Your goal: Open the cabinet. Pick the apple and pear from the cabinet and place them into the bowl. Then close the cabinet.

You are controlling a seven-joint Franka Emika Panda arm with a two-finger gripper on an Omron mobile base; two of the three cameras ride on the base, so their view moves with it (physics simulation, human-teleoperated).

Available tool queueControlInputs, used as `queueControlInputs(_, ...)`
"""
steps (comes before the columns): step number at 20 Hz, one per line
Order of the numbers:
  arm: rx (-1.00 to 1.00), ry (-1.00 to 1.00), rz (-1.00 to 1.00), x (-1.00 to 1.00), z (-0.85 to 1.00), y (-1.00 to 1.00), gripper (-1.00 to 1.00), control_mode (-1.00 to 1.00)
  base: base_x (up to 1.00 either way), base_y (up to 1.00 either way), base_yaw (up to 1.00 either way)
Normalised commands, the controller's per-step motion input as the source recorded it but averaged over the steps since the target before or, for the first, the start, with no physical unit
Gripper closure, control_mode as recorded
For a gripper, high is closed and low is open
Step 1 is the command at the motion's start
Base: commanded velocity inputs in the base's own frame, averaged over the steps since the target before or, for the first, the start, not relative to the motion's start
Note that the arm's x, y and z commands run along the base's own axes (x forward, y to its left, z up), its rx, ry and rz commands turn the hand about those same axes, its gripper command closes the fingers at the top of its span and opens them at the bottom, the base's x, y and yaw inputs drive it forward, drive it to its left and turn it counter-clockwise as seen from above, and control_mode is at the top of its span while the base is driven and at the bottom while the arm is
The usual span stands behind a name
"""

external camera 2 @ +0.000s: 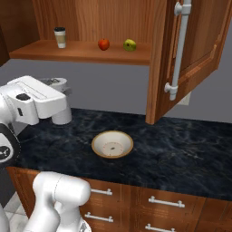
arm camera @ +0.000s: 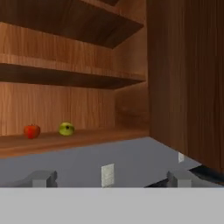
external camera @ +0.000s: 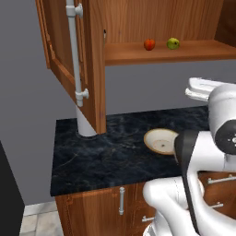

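The cabinet (external camera: 92, 60) stands open, both doors swung wide; its right door (external camera 2: 195, 50) carries a long silver bar handle. On the bottom shelf the red apple (external camera: 149, 44) (external camera 2: 103, 44) (arm camera: 31, 131) lies just left of the yellow-green pear (external camera: 173, 43) (external camera 2: 130, 45) (arm camera: 66, 128), a small gap between them. Below on the dark counter sits the bowl (external camera: 156, 135) (external camera 2: 96, 142), with nothing in it. My gripper (arm camera: 111, 178) is open and holds nothing. It hangs at about the level of the bottom shelf, well short of the fruit and to their right, looking about level into the cabinet.
A paper coffee cup (external camera 2: 60, 37) stands on the same shelf, left of the apple. A white cylinder (external camera: 85, 123) stands at the back left of the counter (external camera: 101, 156), behind the open left door (external camera: 64, 50). Drawers and a low cabinet lie under the counter.
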Motion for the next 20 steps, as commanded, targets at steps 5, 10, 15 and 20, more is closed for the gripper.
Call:
queueControlInputs(5, 0.01, 0.12, 0.30, 0.01, 0.00, 0.08, -1.00, -1.00, 0.00, 0.00, 0.00)
queueControlInputs(10, 0.02, 0.04, 0.06, 0.00, 0.00, 0.00, -1.00, -1.00, 0.00, 0.00, 0.00)
queueControlInputs(15, 0.00, 0.00, 0.00, 0.00, 0.00, 0.00, -1.00, -1.00, 0.00, 0.00, 0.00)
queueControlInputs(20, 0.00, 0.00, 0.00, 0.00, 0.00, 0.00, -1.00, -1.00, 0.00, 0.00, 0.00)
